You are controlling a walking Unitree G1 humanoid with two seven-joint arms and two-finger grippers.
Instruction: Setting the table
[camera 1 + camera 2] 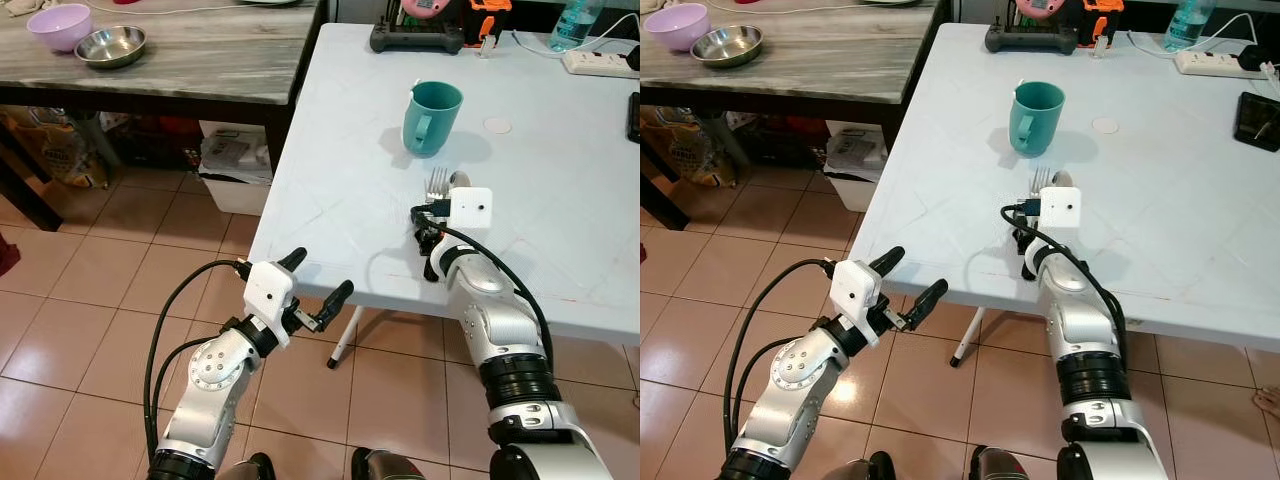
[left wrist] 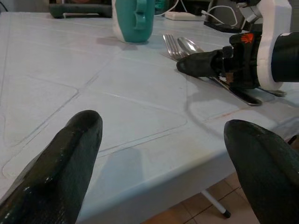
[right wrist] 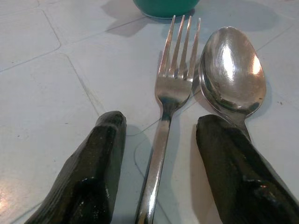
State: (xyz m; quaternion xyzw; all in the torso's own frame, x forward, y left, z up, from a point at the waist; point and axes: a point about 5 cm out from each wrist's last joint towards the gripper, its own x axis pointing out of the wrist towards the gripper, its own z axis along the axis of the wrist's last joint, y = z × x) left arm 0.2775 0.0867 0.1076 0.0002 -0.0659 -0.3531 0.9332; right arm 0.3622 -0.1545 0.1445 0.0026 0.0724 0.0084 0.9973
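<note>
Our right gripper (image 3: 159, 163) straddles the steel fork (image 3: 170, 93), fingers parted; closing risks catching the touching steel spoon (image 3: 231, 70). Left gripper (image 1: 315, 285) hangs open.

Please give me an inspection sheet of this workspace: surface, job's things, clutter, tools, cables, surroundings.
Surface: white table, bare near its front edge.
Job's things: fork and spoon side by side; teal mug upright behind them.
Clutter: power strip, water bottle, at the far edge.
Tools: right tool open, fingers astride the fork handle; left tool open, off the table's front edge.
Cables: white cord to the strip.
Surroundings: marble table with purple bowl, steel bowl; tiled floor.
</note>
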